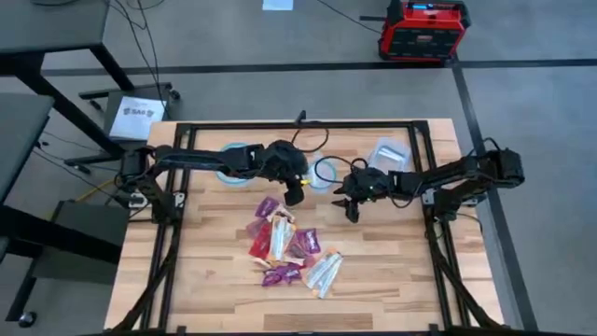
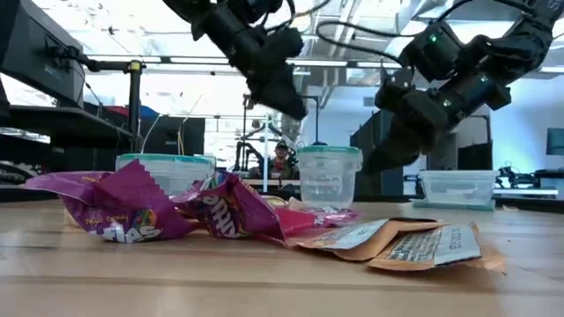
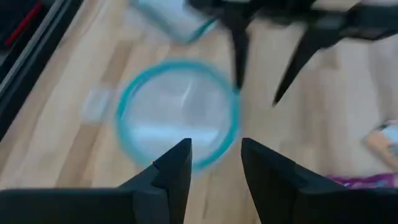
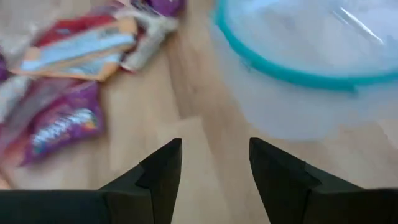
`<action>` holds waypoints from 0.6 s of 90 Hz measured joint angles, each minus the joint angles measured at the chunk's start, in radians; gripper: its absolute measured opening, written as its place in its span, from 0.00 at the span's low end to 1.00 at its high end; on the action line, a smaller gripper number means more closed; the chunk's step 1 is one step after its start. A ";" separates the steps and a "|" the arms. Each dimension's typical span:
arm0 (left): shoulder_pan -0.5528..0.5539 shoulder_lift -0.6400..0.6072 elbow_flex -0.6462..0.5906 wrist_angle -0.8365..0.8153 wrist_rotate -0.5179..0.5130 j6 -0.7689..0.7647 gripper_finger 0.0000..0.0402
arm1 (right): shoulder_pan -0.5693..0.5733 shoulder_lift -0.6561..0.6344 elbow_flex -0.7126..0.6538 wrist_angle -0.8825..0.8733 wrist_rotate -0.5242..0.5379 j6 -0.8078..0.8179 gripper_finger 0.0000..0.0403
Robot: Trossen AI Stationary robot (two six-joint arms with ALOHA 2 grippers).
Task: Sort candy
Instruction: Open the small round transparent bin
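The candy [image 1: 284,247] lies in a loose pile on the wooden table, at its middle toward the near edge. It includes magenta packets [image 2: 123,211], red packets, orange-white bar wrappers [image 2: 414,242] and pale silvery ones [image 1: 324,271]. My left gripper [image 1: 295,193] hangs open above the table, just beyond the pile's far end. In its wrist view its fingers [image 3: 214,162] are empty over a round blue-rimmed container [image 3: 177,115]. My right gripper [image 1: 351,209] is open and empty too, above the table to the right of the pile. Its wrist view [image 4: 214,165] shows candy [image 4: 62,121] to one side.
A round clear container [image 1: 326,171] stands between the two grippers on the far side. A second round one [image 1: 233,159] is partly under the left arm. A square container [image 1: 389,154] sits at the far right. A black frame [image 1: 429,187] borders the table. Bare wood lies near the front edge.
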 joint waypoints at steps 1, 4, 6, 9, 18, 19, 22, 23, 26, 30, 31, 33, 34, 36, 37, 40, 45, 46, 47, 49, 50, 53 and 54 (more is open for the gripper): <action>0.002 0.004 0.000 0.003 0.009 0.003 0.32 | 0.001 0.001 0.000 0.004 0.000 0.004 0.43; 0.010 0.018 -0.001 0.011 0.035 0.010 0.32 | 0.006 0.010 0.000 0.030 0.001 0.013 0.43; 0.014 0.031 -0.002 0.025 0.048 0.015 0.32 | 0.010 0.016 0.000 0.049 0.001 0.015 0.43; 0.021 0.048 -0.002 0.054 0.068 0.020 0.32 | 0.019 0.027 0.001 0.069 0.002 0.018 0.43; 0.035 0.098 -0.002 0.116 0.110 0.053 0.32 | 0.035 0.085 0.001 0.160 0.001 0.034 0.43; 0.037 0.104 -0.002 0.122 0.112 0.058 0.32 | 0.036 0.092 0.001 0.167 0.001 0.036 0.43; 0.040 0.119 -0.002 0.135 0.112 0.073 0.32 | 0.038 0.112 0.000 0.185 0.004 0.043 0.43; 0.041 0.125 -0.002 0.137 0.113 0.079 0.32 | 0.038 0.120 0.000 0.193 0.006 0.044 0.43; 0.045 0.137 -0.003 0.143 0.119 0.093 0.32 | 0.037 0.143 0.000 0.218 0.015 0.047 0.43; 0.050 0.143 -0.002 0.165 0.115 0.115 0.32 | 0.037 0.168 0.000 0.235 0.029 0.050 0.43; 0.051 0.144 -0.002 0.169 0.113 0.120 0.32 | 0.037 0.173 0.000 0.238 0.031 0.050 0.43; 0.053 0.145 -0.002 0.176 0.112 0.129 0.32 | 0.037 0.182 -0.001 0.250 0.033 0.050 0.43; 0.054 0.145 -0.002 0.178 0.112 0.132 0.32 | 0.037 0.187 -0.001 0.257 0.034 0.050 0.43; 0.056 0.145 -0.002 0.182 0.112 0.138 0.32 | 0.037 0.195 -0.001 0.272 0.035 0.051 0.43; 0.056 0.145 -0.002 0.184 0.111 0.140 0.32 | 0.037 0.199 0.000 0.276 0.035 0.051 0.43; 0.057 0.145 -0.002 0.188 0.110 0.146 0.32 | 0.037 0.209 0.000 0.288 0.035 0.051 0.43; 0.056 0.146 -0.002 0.196 0.110 0.162 0.32 | 0.037 0.225 0.000 0.312 0.035 0.051 0.43; 0.056 0.145 -0.002 0.196 0.110 0.166 0.32 | 0.037 0.228 0.000 0.314 0.035 0.051 0.43; 0.056 0.144 -0.002 0.197 0.111 0.170 0.32 | 0.037 0.231 0.000 0.316 0.035 0.051 0.43; 0.055 0.142 -0.002 0.198 0.111 0.179 0.32 | 0.037 0.237 0.000 0.322 0.035 0.051 0.43; 0.055 0.142 -0.002 0.199 0.111 0.184 0.32 | 0.037 0.240 -0.001 0.327 0.035 0.051 0.43; 0.054 0.141 -0.002 0.208 0.113 0.197 0.32 | 0.036 0.248 -0.001 0.343 0.035 0.053 0.43; 0.054 0.141 -0.002 0.211 0.113 0.201 0.32 | 0.036 0.250 -0.001 0.347 0.035 0.055 0.43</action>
